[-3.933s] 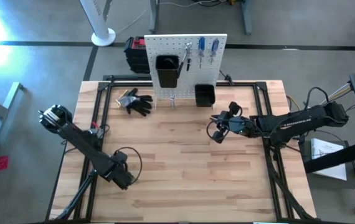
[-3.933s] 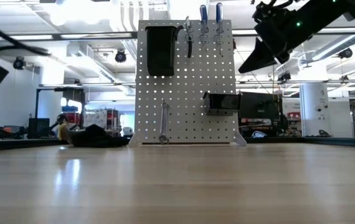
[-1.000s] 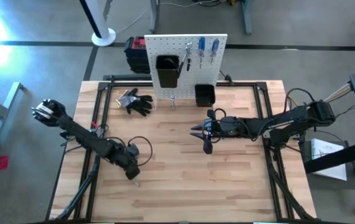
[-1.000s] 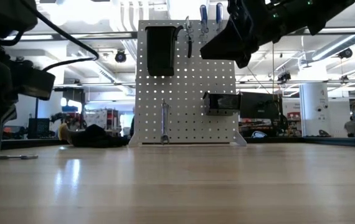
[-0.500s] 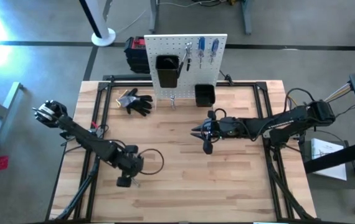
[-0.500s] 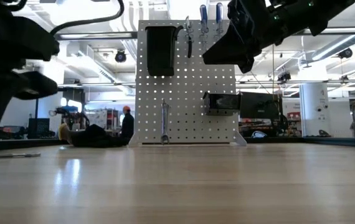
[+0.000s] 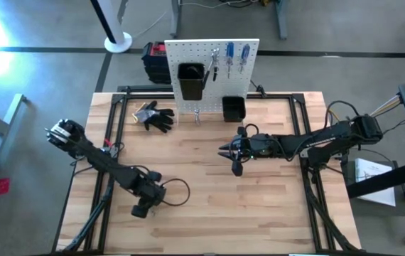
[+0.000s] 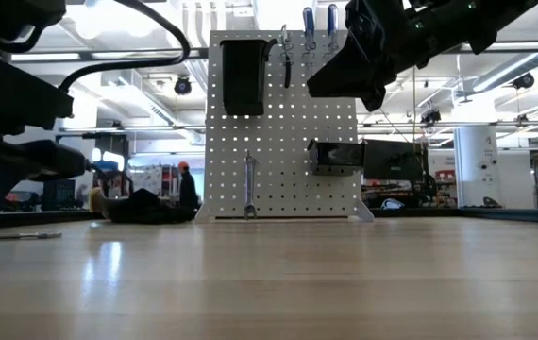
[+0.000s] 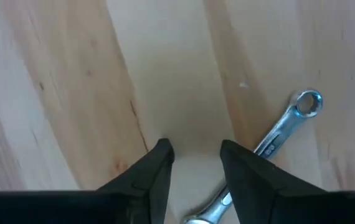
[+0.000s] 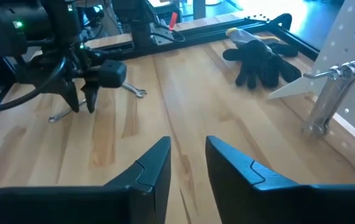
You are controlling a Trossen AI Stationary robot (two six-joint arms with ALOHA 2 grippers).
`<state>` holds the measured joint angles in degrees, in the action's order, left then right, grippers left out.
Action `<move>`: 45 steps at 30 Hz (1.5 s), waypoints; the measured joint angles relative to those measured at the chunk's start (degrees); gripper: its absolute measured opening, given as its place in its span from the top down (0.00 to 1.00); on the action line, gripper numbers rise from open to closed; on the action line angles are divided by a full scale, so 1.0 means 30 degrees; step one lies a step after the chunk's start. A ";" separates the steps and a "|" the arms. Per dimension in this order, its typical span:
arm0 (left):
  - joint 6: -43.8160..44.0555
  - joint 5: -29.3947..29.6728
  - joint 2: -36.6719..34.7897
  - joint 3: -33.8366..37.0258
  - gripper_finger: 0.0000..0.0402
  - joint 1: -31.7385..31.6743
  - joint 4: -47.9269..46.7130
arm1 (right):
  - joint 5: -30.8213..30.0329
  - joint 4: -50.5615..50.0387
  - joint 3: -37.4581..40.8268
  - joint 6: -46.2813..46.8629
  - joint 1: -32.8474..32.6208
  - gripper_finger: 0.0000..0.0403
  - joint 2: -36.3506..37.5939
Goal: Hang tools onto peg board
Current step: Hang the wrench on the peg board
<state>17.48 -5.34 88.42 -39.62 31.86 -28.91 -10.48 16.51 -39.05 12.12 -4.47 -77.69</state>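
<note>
A: Where is the wrench [image 9: 277, 140] placed relative to the left gripper [image 9: 195, 163]?

B: It is seen lying flat on the surface [image 7: 209, 220], just beside the gripper and off to one side of it, toward the front-left corner of the surface. Its long axis runs slantwise past one fingertip. The fingers are spread apart, and nothing is pinched between them; bare wood and the wrench's near end are framed there.

A: Which arm is judged nearer?

B: The left, by far. The right gripper [image 7: 232, 151] is held up above the middle of the surface, well apart from the wrench, fingers spread and empty. A sideways shift of the left gripper would be needed before the shaft could be straddled.

A: What is given by one view and withheld by another?

B: From above, the wrench is hidden by the left gripper. In the left wrist view its ring end and slant are shown plainly. In the low view the peg board [image 8: 283, 127] is shown upright at the back edge, with tools already hung.
</note>
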 joint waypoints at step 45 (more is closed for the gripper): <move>0.1304 0.1064 0.1952 -0.1158 0.96 0.2304 -0.0135 | -0.0015 -0.0078 -0.0561 0.1109 0.0000 0.82 0.0007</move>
<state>21.39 -2.14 94.27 -43.09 38.77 -29.31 -10.52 16.28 -40.73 15.45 -4.47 -77.67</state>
